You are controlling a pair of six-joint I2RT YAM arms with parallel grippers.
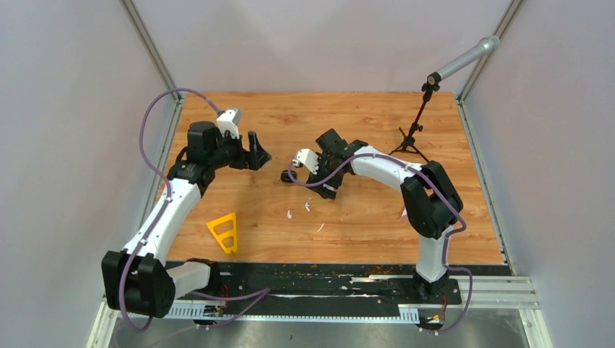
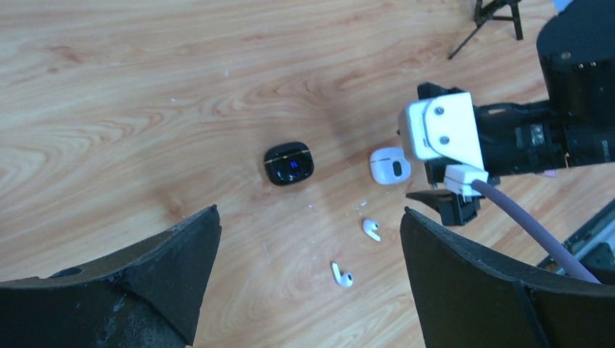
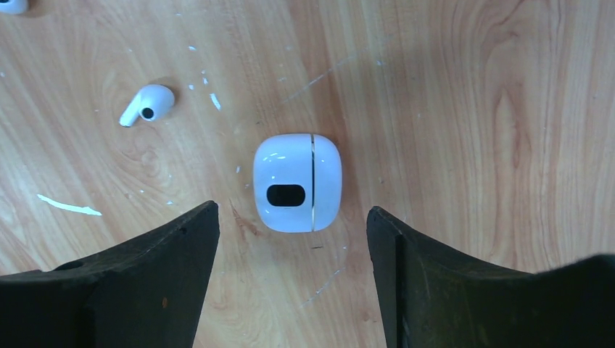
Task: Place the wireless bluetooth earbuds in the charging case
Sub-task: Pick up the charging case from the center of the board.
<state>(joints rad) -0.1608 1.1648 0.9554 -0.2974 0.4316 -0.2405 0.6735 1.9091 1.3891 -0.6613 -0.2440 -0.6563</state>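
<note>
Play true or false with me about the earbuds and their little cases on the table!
1. The white case is closed. True.
2. The left gripper holds an earbud. False: its jaws are open and empty.
3. Two white earbuds lie loose on the table. True.
4. The black case sits on top of the white case. False: they lie apart on the table.
5. The right gripper is open, pointing at the white case. True.
</note>
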